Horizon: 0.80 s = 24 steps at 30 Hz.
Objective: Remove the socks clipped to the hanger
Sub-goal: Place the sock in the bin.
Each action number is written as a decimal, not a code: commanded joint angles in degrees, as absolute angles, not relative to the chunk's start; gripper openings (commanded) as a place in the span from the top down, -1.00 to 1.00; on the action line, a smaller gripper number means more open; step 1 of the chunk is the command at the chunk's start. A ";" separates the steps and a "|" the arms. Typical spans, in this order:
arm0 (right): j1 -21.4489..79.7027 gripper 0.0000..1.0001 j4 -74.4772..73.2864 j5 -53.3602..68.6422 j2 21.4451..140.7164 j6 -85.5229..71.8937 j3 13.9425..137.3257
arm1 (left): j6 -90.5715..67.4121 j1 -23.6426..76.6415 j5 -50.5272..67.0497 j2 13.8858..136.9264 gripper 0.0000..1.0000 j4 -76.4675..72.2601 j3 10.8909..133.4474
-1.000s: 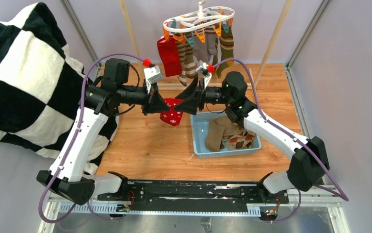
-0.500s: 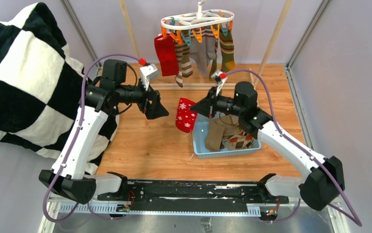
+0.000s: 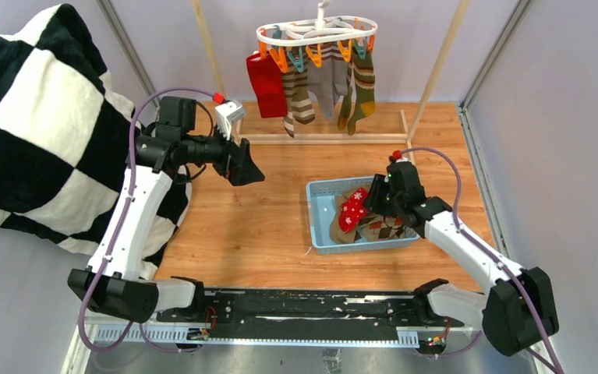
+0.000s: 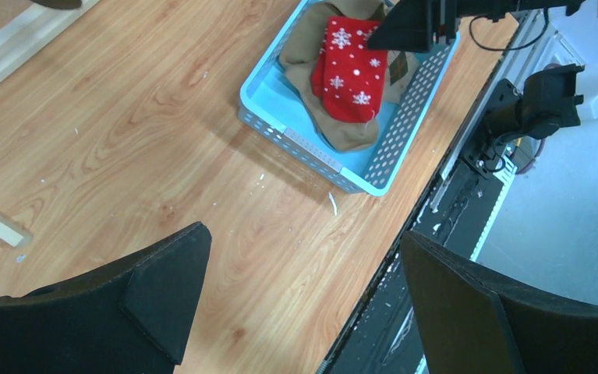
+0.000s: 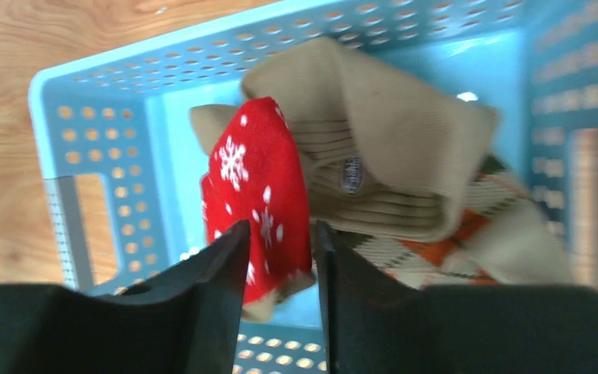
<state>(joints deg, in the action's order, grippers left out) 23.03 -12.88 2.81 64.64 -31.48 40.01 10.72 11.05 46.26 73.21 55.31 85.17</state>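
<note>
Right hand (image 5: 281, 234) narrowly parted above one red sock (image 4: 348, 70) in one basket (image 4: 295, 142); left hand (image 4: 302, 238) wide, empty.

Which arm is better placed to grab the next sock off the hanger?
Left. Its open left gripper is raised, nearer the hanger; the right gripper is low over the red sock in the basket.

Earlier held between both pincers, the red snowflake sock (image 3: 352, 209) now lies in the blue basket (image 3: 316, 238) beneath the lowered right pincer (image 3: 374, 202); the left pincer (image 3: 253, 173) has opened and drawn back.
</note>
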 commanded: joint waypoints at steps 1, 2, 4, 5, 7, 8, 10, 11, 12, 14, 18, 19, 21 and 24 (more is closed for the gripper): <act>22.32 -0.01 -19.90 -8.74 60.02 -29.90 43.92 | 9.93 10.99 46.31 71.50 -0.99 55.11 84.22; 22.37 -0.10 -20.41 -8.98 59.35 -29.09 44.69 | 9.93 10.99 46.17 71.46 -0.99 55.11 84.20; 22.54 -0.23 -20.96 -8.63 57.99 -27.51 45.99 | 9.94 10.99 45.99 71.50 -0.99 55.11 84.17; 22.60 -0.25 -21.00 -8.20 57.59 -27.19 46.31 | 9.93 10.99 45.84 71.54 -0.99 55.11 84.12; 22.74 -0.22 -20.37 -5.61 57.40 -27.30 46.57 | 10.07 10.99 45.19 71.48 -0.99 55.11 83.95; 22.70 -0.13 -19.19 -2.95 57.73 -27.88 46.35 | 10.25 10.99 44.87 71.48 -0.99 55.11 83.95; 22.69 0.01 -14.86 4.99 59.19 -29.60 45.12 | 10.37 10.99 44.45 71.29 -0.99 55.11 83.85; 22.72 0.06 -12.24 8.47 60.45 -30.85 44.00 | 10.35 10.96 44.35 71.30 -0.99 55.11 83.93; 22.68 0.11 -10.92 10.48 61.81 -32.82 43.52 | 10.29 10.92 44.19 71.30 -0.99 55.11 84.02; 22.45 0.24 -10.01 11.76 64.87 -35.18 42.52 | 10.13 10.85 44.00 71.29 -0.99 55.11 84.25; 19.99 0.43 -6.33 12.37 70.44 -38.42 38.48 | 10.11 10.19 43.92 71.08 -0.99 55.11 84.58; 19.28 0.46 -5.66 12.43 71.66 -39.31 37.33 | 10.11 9.93 43.72 71.09 -0.99 55.11 84.64; 18.85 0.44 -6.49 9.93 73.28 -40.57 35.96 | 10.20 9.33 43.43 71.25 -0.99 55.11 84.76; 21.45 0.20 -7.36 4.07 72.47 -41.01 34.68 | 10.46 8.09 43.48 71.60 -0.99 55.11 84.68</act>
<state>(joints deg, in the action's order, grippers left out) 20.01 -7.27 9.47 73.43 -38.20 36.51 10.46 9.61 44.14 72.42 55.35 84.40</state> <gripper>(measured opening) 0.327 0.994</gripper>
